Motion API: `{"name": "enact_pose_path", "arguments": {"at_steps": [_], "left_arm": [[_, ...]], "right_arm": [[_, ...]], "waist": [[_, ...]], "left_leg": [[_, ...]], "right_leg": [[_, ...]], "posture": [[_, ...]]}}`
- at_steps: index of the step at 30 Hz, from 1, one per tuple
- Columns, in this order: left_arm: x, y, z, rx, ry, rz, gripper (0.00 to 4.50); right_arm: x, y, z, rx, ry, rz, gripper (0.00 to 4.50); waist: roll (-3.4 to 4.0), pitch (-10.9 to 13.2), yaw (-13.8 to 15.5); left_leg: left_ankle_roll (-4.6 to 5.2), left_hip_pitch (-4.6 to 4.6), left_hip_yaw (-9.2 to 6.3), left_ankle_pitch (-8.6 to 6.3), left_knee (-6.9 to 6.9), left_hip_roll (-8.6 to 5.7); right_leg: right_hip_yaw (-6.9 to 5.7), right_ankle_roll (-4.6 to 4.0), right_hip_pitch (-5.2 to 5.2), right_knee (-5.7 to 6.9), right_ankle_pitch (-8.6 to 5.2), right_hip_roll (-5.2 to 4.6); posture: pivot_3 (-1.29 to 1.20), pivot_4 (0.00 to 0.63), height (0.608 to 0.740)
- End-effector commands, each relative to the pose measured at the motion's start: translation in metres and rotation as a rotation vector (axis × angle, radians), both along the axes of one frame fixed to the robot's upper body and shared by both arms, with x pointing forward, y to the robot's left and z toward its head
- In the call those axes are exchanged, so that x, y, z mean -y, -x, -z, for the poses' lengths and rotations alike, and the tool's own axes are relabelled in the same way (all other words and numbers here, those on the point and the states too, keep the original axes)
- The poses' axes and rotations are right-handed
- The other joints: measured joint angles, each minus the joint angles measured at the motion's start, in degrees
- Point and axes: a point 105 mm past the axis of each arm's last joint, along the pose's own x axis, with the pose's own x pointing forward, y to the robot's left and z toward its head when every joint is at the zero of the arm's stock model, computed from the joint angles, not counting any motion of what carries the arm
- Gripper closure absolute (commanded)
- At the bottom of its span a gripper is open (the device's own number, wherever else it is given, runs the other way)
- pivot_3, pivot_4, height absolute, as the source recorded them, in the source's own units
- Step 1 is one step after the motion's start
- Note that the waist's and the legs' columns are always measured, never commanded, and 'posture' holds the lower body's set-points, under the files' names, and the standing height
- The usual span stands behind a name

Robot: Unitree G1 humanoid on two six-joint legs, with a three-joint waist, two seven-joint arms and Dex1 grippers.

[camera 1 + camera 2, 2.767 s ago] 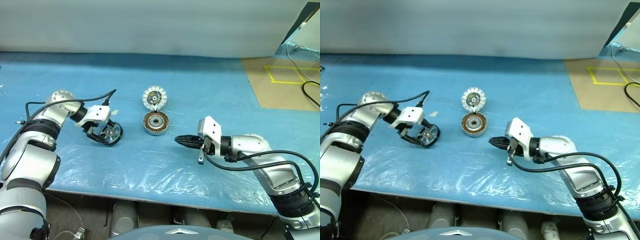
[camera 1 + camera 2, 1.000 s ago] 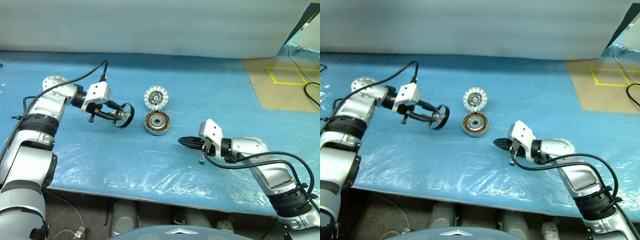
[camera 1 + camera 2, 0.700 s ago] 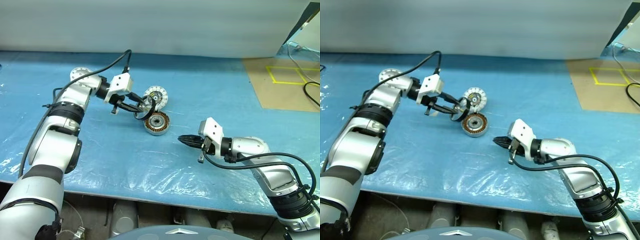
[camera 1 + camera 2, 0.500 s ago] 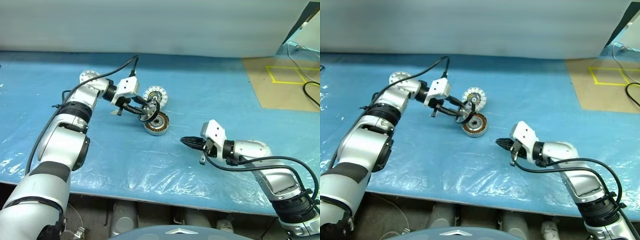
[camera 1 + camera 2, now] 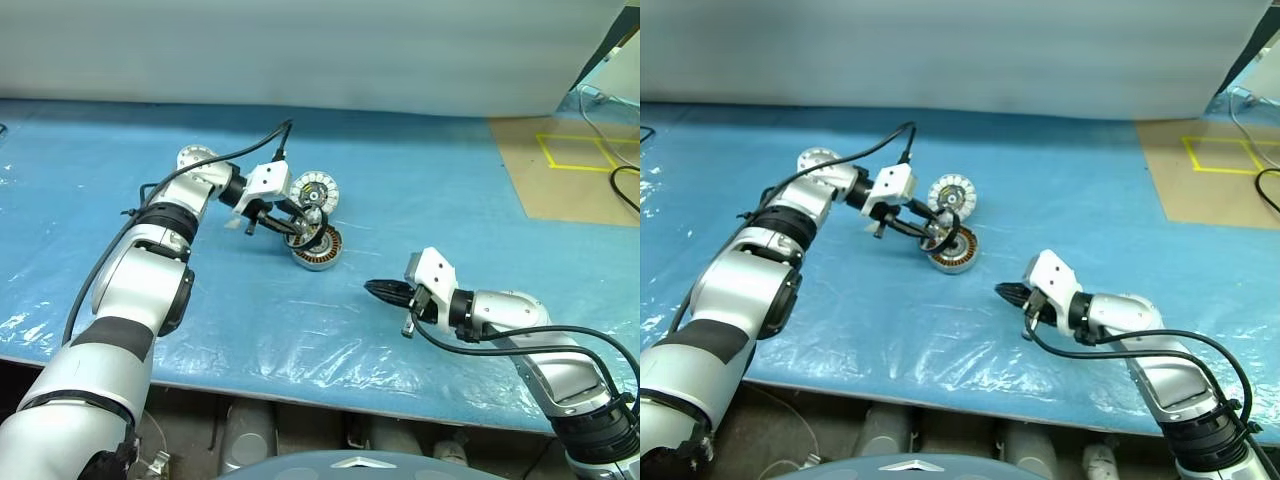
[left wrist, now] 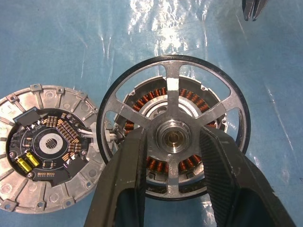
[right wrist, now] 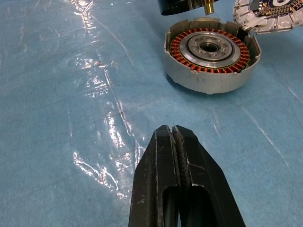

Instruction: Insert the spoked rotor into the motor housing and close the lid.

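Observation:
The motor housing, a grey cup with copper windings and a silver hub, sits mid-table on the blue sheet. The lid lies just behind it, touching its rim, circuit face up. My left gripper is shut on the spoked rotor, gripping it at the hub, one finger on either side. The rotor hangs tilted just above the housing, whose windings show through the spokes. My right gripper is shut on nothing and rests low, to the right of the housing, pointing at it.
A blue plastic-covered sheet covers the table up to its near edge. A brown board with yellow tape lies at the far right, with a black cable on it. A grey wall runs behind the table.
My left arm has carried the rotor to the right, from the open sheet to just over the housing. The right gripper has stayed shut in about the same spot.

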Motion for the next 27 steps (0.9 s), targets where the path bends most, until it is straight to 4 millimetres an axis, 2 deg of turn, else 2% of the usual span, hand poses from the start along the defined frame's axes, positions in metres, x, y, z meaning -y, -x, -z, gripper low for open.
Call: {"name": "enact_pose_path", "arguments": {"at_steps": [1,6,27], "left_arm": [[0.003,-0.006,-0.011,0.057,0.014,-0.014,3.2],[0.015,-0.01,-0.011,0.088,0.065,-0.039,3.2],[0.011,0.0,0.013,0.008,-0.012,0.001,3.2]], "right_arm": [[0.0,0.001,-0.011,0.045,-0.017,0.007,4.5],[0.002,0.003,-0.006,0.036,-0.014,0.014,4.5],[0.013,0.004,0.005,0.029,0.004,0.047,4.5]], "waist": [[0.0,0.0,0.0],[-0.01,0.0,0.6],[-0.03,0.0,0.7]], "left_leg": [[0.0,0.0,-0.01,0.0,0.0,-0.01],[0.02,-0.03,-0.04,0.01,0.01,-0.04],[0.03,0.0,-0.06,0.01,0.0,-0.03]], "right_leg": [[0.0,0.0,0.0,0.0,0.0,-0.01],[-0.02,0.01,0.02,-0.02,0.0,-0.03],[-0.02,0.03,0.03,-0.03,0.01,-0.03]], "posture": [[0.0,0.15,0.74],[0.0,0.15,0.74],[0.0,0.15,0.74]]}}
